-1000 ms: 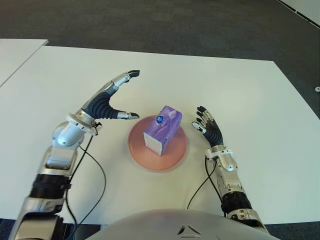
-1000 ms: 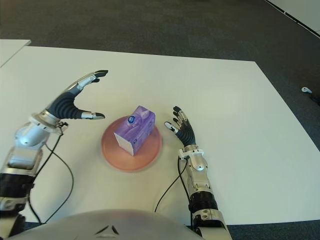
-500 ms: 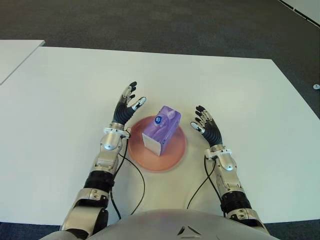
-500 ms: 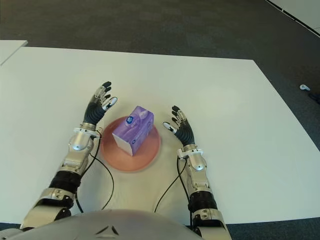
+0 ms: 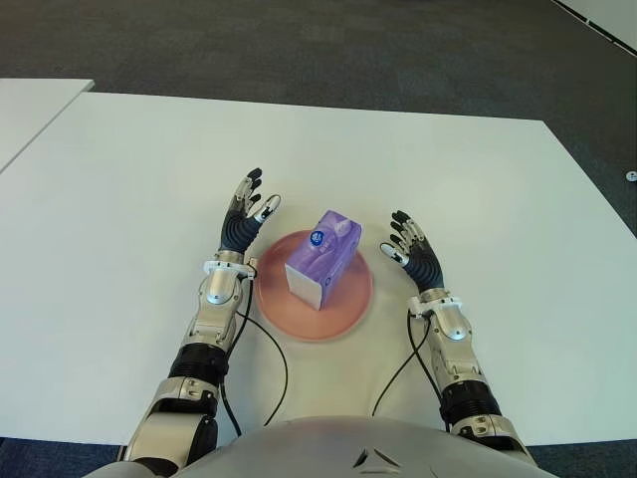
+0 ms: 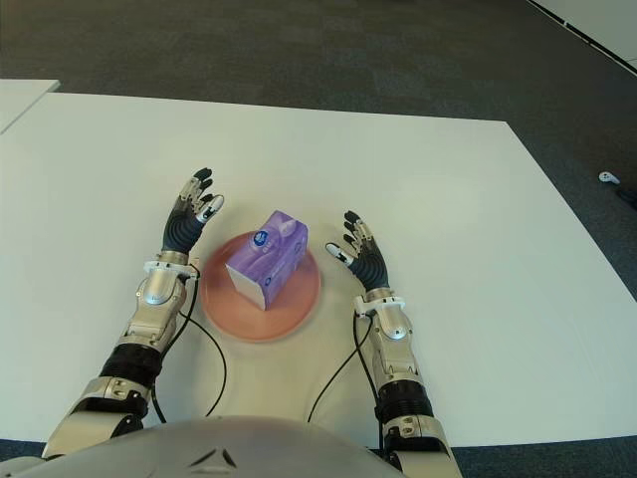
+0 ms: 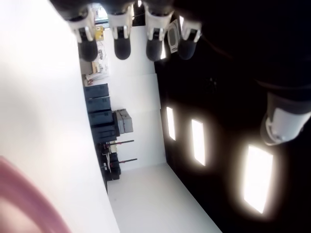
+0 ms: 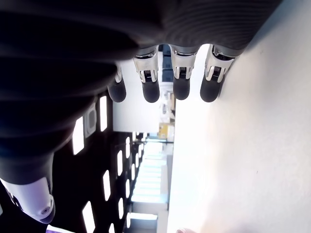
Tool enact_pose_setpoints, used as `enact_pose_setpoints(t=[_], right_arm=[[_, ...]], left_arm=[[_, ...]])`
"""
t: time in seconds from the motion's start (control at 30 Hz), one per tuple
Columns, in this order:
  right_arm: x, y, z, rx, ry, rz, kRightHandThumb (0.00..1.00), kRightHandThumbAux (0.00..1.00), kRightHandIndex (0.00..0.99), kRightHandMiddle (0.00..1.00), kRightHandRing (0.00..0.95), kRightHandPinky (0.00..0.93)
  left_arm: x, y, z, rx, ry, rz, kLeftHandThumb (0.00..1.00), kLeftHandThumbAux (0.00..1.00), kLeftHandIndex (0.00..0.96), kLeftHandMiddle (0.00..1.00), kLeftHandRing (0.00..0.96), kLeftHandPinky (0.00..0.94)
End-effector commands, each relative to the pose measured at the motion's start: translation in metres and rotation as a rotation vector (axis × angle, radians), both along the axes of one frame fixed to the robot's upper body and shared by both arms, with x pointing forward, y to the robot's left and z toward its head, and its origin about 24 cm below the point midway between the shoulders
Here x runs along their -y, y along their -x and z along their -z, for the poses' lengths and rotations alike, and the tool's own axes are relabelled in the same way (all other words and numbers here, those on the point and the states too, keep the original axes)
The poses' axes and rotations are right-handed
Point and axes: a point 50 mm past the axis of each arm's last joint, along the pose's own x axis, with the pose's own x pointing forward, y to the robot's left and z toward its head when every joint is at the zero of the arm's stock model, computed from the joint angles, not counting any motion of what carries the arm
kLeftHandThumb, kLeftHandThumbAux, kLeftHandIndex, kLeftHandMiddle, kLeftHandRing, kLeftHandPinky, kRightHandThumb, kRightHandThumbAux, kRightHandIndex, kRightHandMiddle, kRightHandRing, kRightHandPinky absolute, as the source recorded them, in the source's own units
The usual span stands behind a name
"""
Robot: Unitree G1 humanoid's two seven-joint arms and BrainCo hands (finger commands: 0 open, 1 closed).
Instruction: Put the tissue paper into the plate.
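Note:
A purple tissue pack (image 5: 322, 256) lies on the round pink plate (image 5: 346, 311) in the middle of the white table (image 5: 119, 189), touched by neither hand. My left hand (image 5: 243, 213) is just left of the plate, fingers stretched out and holding nothing. Its wrist view shows straight fingers (image 7: 121, 46) and a sliver of the plate rim (image 7: 24, 194). My right hand (image 5: 412, 251) is just right of the plate, fingers likewise extended and holding nothing. In the right wrist view the fingers (image 8: 181, 77) point out over bare table.
A second white table (image 5: 30, 105) shows at the far left edge. Dark carpet (image 5: 328, 50) lies beyond the table's far edge. Black cables (image 5: 261, 344) run from both wrists back toward my body.
My left arm has swung in from a raised, outstretched pose at the left and come down beside the plate. The tissue pack and right hand have not moved.

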Motion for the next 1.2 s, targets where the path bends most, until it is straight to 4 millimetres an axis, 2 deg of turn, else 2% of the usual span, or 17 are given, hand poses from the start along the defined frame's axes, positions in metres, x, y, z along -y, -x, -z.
enact_pose_setpoints(t=[0.03,0.57,0.93,1.2], right_arm=[[0.002,0.049,0.059,-0.325,-0.02,0.041,0.0,0.636,0.0,0.0,0.0,0.0],[0.002,0.048,0.059,-0.331,-0.024,0.038,0.0,0.668,0.0,0.0,0.0,0.0],[0.004,0.049,0.06,-0.339,-0.02,0.039,0.0,0.642,0.0,0.0,0.0,0.0],[0.005,0.048,0.06,-0.343,-0.018,0.034,0.0,0.634,0.0,0.0,0.0,0.0]], left_arm=[[-0.008,0.002,0.005,-0.017,-0.008,-0.011,0.0,0.393,0.0,0.0,0.0,0.0],[-0.027,0.007,0.016,-0.039,0.029,-0.107,0.0,0.42,0.0,0.0,0.0,0.0],[-0.062,0.006,0.009,-0.016,0.003,-0.19,0.0,0.43,0.0,0.0,0.0,0.0],[-0.071,0.007,0.009,-0.024,-0.024,-0.198,0.0,0.432,0.0,0.0,0.0,0.0]])
